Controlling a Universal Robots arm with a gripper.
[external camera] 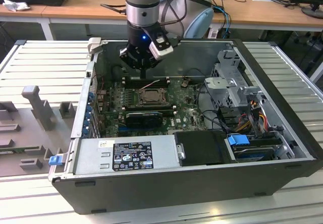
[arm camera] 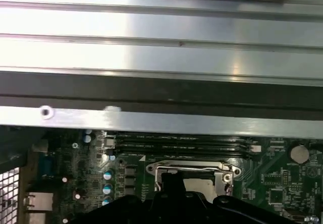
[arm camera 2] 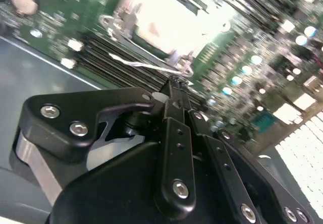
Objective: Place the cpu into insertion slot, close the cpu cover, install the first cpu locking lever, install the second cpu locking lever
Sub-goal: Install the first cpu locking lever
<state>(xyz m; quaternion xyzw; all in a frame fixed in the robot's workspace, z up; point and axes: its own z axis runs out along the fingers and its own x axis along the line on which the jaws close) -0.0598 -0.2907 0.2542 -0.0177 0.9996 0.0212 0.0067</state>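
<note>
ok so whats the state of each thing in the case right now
claw: shut, holding nothing, tip just behind the socket
cpu: seated flat in the socket
cover: down over the cpu
lever: thin wire raised at an angle, not latched
case: lying on its side, side panel off
memory slots: appear empty

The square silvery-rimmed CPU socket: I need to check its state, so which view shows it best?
The exterior view: the square silvery-rimmed socket lies whole and unobstructed on the green motherboard. The first wrist view has the black gripper covering its near part; the second wrist view shows it overexposed.
</note>
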